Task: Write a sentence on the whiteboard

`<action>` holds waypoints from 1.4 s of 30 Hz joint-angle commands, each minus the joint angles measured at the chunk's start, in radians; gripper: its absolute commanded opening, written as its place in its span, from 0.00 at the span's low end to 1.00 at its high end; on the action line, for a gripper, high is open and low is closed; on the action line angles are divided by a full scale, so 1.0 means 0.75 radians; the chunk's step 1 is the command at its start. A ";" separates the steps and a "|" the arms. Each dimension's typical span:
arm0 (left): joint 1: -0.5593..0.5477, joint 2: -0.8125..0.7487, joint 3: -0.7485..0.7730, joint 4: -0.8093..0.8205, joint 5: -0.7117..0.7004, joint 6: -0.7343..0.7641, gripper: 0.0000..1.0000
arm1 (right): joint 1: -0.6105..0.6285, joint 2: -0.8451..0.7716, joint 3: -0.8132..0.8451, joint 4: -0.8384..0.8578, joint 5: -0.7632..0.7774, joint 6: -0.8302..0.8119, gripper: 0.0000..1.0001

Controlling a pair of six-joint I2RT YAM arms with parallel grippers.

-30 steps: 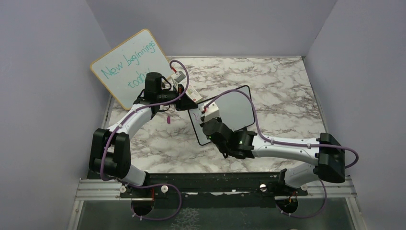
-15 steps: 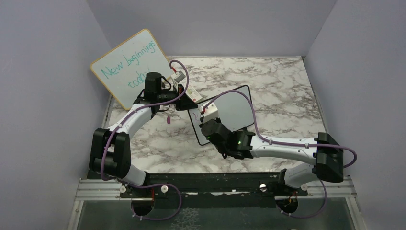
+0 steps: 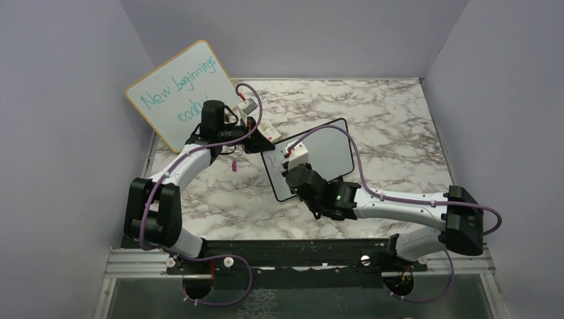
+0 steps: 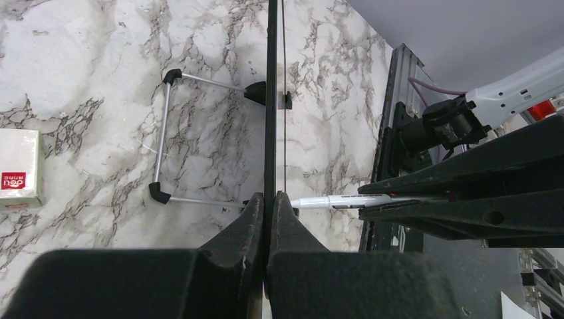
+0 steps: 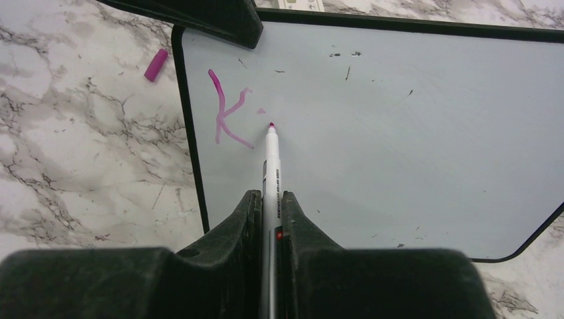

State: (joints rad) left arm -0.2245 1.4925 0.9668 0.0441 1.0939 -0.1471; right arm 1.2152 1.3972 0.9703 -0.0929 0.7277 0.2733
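The small black-framed whiteboard (image 3: pixel 327 147) stands upright on the marble table; it shows edge-on in the left wrist view (image 4: pixel 271 100) and face-on in the right wrist view (image 5: pixel 399 133). My left gripper (image 3: pixel 263 147) (image 4: pixel 269 203) is shut on its frame edge. My right gripper (image 3: pixel 294 171) (image 5: pixel 270 199) is shut on a white marker (image 5: pixel 271 163) (image 4: pixel 332 201). The marker's pink tip is at the board face, just right of the writing. Of the sentence (image 5: pixel 227 114) only a pink "K" and a small dot show, near the board's upper left corner.
A larger wood-framed board with teal writing (image 3: pixel 178 93) leans at the back left. A pink marker cap (image 3: pixel 235 165) (image 5: pixel 157 64) lies on the table left of the whiteboard. A white box (image 4: pixel 20 166) lies behind it, by the whiteboard's wire stand (image 4: pixel 161 133).
My right arm has shifted a little to the right along the board with the marker. The left arm and the whiteboard have not moved.
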 commanded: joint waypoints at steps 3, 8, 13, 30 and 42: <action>-0.003 0.025 0.001 -0.057 -0.004 0.016 0.00 | -0.002 -0.017 -0.008 0.016 -0.052 0.031 0.00; -0.001 0.025 0.001 -0.057 -0.003 0.016 0.00 | -0.002 -0.005 0.006 0.043 -0.036 0.015 0.00; -0.002 0.026 0.003 -0.057 0.001 0.016 0.00 | -0.002 0.019 0.028 0.053 -0.005 0.006 0.00; -0.004 0.025 0.005 -0.057 0.006 0.016 0.00 | -0.002 0.073 0.057 -0.078 0.049 0.088 0.00; -0.001 0.025 0.006 -0.057 0.004 0.016 0.00 | 0.000 0.062 0.043 -0.156 -0.036 0.127 0.00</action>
State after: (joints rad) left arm -0.2245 1.4937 0.9668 0.0441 1.0931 -0.1474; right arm 1.2179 1.4288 0.9951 -0.1566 0.7200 0.3473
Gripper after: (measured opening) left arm 0.019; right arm 0.166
